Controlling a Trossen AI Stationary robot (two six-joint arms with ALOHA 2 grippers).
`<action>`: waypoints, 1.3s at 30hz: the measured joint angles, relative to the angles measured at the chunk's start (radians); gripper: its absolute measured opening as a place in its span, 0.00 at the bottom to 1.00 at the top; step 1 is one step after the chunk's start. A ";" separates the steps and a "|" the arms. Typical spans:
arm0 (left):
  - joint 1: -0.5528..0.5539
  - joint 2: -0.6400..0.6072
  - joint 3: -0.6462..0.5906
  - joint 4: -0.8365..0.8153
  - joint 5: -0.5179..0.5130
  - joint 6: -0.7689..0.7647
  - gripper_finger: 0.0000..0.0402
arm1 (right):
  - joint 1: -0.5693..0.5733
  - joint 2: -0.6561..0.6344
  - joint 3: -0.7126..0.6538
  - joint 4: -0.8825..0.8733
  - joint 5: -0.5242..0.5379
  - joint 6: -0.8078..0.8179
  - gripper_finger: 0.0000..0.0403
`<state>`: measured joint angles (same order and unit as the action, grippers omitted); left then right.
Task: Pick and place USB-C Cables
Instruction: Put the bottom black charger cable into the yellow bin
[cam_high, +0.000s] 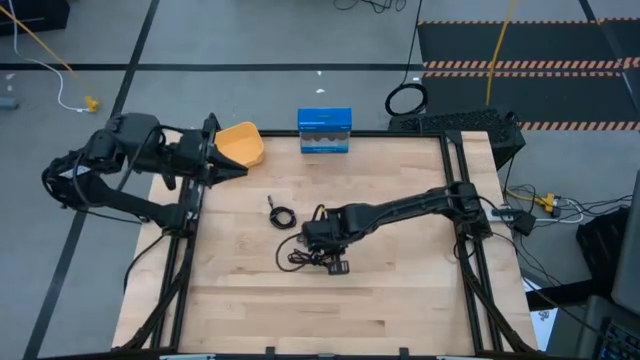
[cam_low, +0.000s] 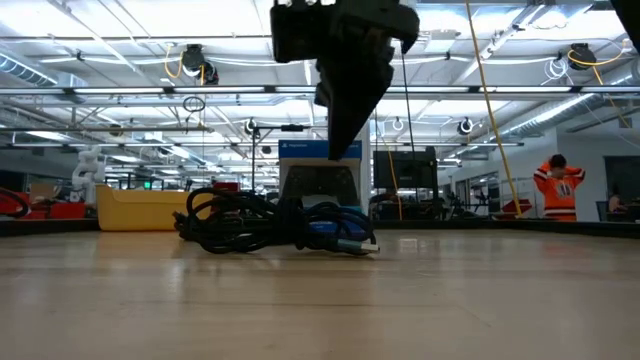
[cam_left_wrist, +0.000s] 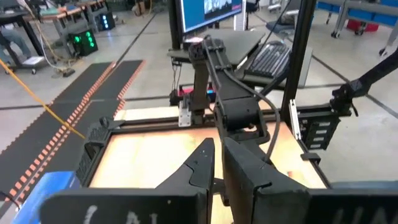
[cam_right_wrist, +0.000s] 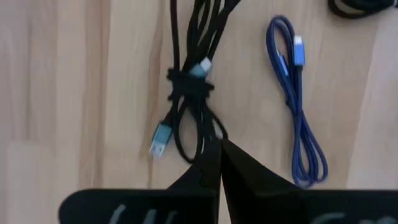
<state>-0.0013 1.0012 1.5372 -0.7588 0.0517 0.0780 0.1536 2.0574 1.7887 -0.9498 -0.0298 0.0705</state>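
Observation:
Three bundled USB-C cables lie flat on the wooden table. One black cable (cam_high: 280, 214) lies apart toward the far left. A second black cable (cam_right_wrist: 189, 93) and the purple-blue cable (cam_right_wrist: 298, 118) lie side by side; the low view shows them as one heap (cam_low: 270, 225). My right gripper (cam_right_wrist: 219, 155) is shut and hovers just above the near black cable's looped end, clear of it in the low view (cam_low: 338, 150). My left gripper (cam_high: 238, 170) is shut and empty, raised beside the yellow bin (cam_high: 240, 145).
A blue box (cam_high: 325, 130) stands at the table's far edge, right of the yellow bin. A black ring-shaped coil (cam_high: 405, 100) lies on the floor beyond the table. Bare wood extends toward the near edge (cam_high: 330, 320).

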 joint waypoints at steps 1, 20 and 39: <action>0.000 0.004 0.000 -0.005 0.000 0.000 0.09 | 0.004 0.004 0.000 0.011 0.001 0.005 0.02; 0.000 0.060 0.000 -0.009 0.000 0.013 0.09 | 0.045 0.004 -0.171 0.279 0.002 -0.011 0.49; -0.015 0.110 0.000 -0.022 0.000 0.011 0.09 | 0.036 0.002 -0.309 0.407 0.024 -0.054 0.21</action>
<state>-0.0164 1.1116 1.5372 -0.7810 0.0516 0.0887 0.1894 2.0598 1.4799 -0.5428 -0.0057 0.0160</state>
